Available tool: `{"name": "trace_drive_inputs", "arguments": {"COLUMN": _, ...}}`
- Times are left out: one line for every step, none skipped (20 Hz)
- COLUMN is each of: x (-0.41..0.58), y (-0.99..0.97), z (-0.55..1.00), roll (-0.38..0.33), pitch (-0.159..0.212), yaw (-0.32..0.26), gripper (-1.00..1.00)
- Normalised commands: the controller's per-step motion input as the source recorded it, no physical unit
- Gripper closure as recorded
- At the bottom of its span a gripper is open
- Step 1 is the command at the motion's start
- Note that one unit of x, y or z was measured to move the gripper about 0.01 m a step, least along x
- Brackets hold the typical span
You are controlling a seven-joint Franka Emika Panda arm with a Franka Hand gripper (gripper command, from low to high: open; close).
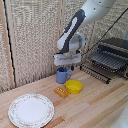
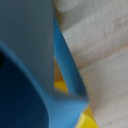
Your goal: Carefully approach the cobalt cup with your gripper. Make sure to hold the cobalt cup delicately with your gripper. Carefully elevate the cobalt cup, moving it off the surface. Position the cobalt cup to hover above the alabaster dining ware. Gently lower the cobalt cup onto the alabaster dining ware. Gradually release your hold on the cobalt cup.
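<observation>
The cobalt cup [image 1: 62, 75], a small blue mug with a side handle, stands at the back of the wooden table. My gripper [image 1: 67, 66] is right above it, with the fingertips down at its rim; the fingers are wide open and do not grip it. In the wrist view the cup [image 2: 30, 55] fills most of the picture, very close and blurred, and no fingers are clear. The alabaster plate [image 1: 31, 110], white with a floral rim, lies at the front on the exterior view's left, well apart from the cup.
A shallow yellow bowl [image 1: 74, 86] sits close beside the cup, and its edge shows in the wrist view [image 2: 87, 120]. A small orange object [image 1: 61, 91] lies in front of the cup. A dark toaster oven [image 1: 112, 55] with a wire rack stands at the back right.
</observation>
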Motion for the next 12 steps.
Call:
{"name": "trace_drive_inputs", "arguments": {"x": 0.163, "y": 0.01, "z": -0.17, "roll": -0.058, "pitch": 0.0, "yaw": 0.053, "gripper": -1.0}}
{"name": "trace_drive_inputs", "arguments": {"x": 0.137, "y": 0.01, "z": -0.17, "roll": -0.055, "pitch": 0.0, "yaw": 0.048, "gripper": 1.0}}
{"name": "trace_drive_inputs", "arguments": {"x": 0.126, "y": 0.02, "z": -0.16, "roll": -0.048, "pitch": 0.0, "yaw": 0.04, "gripper": 1.0}}
{"name": "trace_drive_inputs", "arguments": {"x": 0.117, "y": 0.02, "z": -0.16, "roll": -0.043, "pitch": 0.0, "yaw": 0.036, "gripper": 1.0}}
{"name": "trace_drive_inputs", "arguments": {"x": 0.089, "y": 0.02, "z": -0.14, "roll": -0.034, "pitch": 0.0, "yaw": 0.025, "gripper": 1.0}}
{"name": "trace_drive_inputs", "arguments": {"x": 0.086, "y": 0.07, "z": -0.13, "roll": -0.04, "pitch": 0.003, "yaw": 0.009, "gripper": 1.0}}
{"name": "trace_drive_inputs", "arguments": {"x": 0.074, "y": 0.09, "z": -0.11, "roll": -0.045, "pitch": 0.008, "yaw": 0.0, "gripper": 1.0}}
{"name": "trace_drive_inputs", "arguments": {"x": 0.034, "y": 0.06, "z": -0.09, "roll": -0.029, "pitch": 0.008, "yaw": 0.0, "gripper": 1.0}}
{"name": "trace_drive_inputs", "arguments": {"x": 0.0, "y": 0.11, "z": -0.07, "roll": -0.035, "pitch": 0.0, "yaw": 0.0, "gripper": 1.0}}
{"name": "trace_drive_inputs", "arguments": {"x": 0.0, "y": 0.11, "z": -0.03, "roll": -0.028, "pitch": 0.0, "yaw": 0.0, "gripper": 1.0}}
{"name": "trace_drive_inputs", "arguments": {"x": 0.0, "y": 0.13, "z": -0.01, "roll": -0.017, "pitch": -0.014, "yaw": -0.008, "gripper": 1.0}}
{"name": "trace_drive_inputs", "arguments": {"x": 0.0, "y": 0.18, "z": 0.0, "roll": -0.014, "pitch": -0.025, "yaw": -0.03, "gripper": 1.0}}
